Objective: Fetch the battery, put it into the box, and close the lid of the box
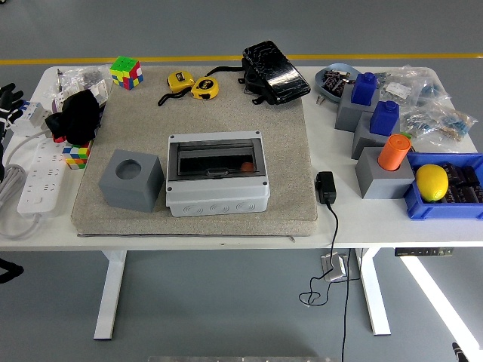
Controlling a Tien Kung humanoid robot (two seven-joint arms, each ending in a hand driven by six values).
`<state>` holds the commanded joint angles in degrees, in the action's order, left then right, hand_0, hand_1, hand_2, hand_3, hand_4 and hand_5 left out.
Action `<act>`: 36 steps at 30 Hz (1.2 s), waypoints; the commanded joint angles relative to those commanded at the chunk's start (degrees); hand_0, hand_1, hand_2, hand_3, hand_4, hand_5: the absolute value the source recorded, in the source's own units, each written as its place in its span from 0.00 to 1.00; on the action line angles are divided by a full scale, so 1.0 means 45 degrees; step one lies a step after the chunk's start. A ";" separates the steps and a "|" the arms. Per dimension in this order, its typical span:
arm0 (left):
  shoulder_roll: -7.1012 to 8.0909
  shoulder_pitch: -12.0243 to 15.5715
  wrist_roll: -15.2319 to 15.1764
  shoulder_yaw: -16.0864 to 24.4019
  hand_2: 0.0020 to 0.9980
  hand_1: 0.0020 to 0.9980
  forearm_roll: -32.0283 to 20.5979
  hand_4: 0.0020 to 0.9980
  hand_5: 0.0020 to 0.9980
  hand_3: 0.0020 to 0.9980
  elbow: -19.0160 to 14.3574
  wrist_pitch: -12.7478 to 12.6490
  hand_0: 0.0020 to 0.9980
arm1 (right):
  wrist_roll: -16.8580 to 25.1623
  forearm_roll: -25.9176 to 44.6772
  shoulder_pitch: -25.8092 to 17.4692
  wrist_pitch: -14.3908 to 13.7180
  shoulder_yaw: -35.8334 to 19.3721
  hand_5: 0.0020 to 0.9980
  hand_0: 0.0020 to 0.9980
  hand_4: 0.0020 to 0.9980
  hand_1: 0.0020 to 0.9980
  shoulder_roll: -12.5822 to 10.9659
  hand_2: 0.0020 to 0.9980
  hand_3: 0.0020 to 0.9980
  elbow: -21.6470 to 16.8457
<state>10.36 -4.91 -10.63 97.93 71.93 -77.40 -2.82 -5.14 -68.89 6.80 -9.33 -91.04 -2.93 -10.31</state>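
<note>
Your left robot hand [7,100] shows only as a sliver at the picture's far left edge, over the counter's [226,235] left end; you see a few black fingers there, but you cannot tell whether they are spread or curled. The right one is out of view.

Well to the right of that hand, the grey box [218,175] sits on the beige mat [290,151] in the middle of the counter. Its dark, see-through lid [216,158] lies flat over the top, shut. Through the lid you can make out a small orange thing [247,167] at the right end of the inside; it may be the battery, though the tinted cover makes that hard to confirm.

Between the hand and the box stands a grey cube [130,179] with a round hole in its top, just beside the box's left wall. Nearer the hand are a white power strip [43,172], a black cloth [75,115] and a colour cube [76,154] tucked under it. A second colour cube [126,72] sits farther back.

Far from the hand, at the counter's right end, grey blocks carry two blue pieces [375,102] and an orange cylinder [393,152], and a blue tray [453,205] holds a lemon [432,182]. A black adapter [326,187] lies just right of the mat, its cord hanging over the near edge.
</note>
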 joint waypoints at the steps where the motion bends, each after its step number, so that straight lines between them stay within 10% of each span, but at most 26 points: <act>1: 0.0005 -0.0010 0.0010 -0.0003 0.81 0.84 0.0008 1.00 0.82 0.81 0.0001 0.0003 0.83 | 0.0007 0.0022 0.0011 0.0004 0.0028 1.00 0.82 1.00 0.76 0.0003 0.75 0.79 0.0000; 36: 0.0018 -0.0070 -0.0034 -0.0176 0.80 0.84 0.0134 1.00 0.80 0.80 -0.0021 -0.0150 0.83 | 0.0039 0.0040 0.0082 0.0002 -0.0240 1.00 0.82 1.00 0.77 0.0049 0.75 0.79 0.0000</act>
<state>10.44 -5.22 -10.78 97.13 72.53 -77.49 -3.49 -4.97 -68.71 7.17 -9.32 -92.11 -2.71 -10.31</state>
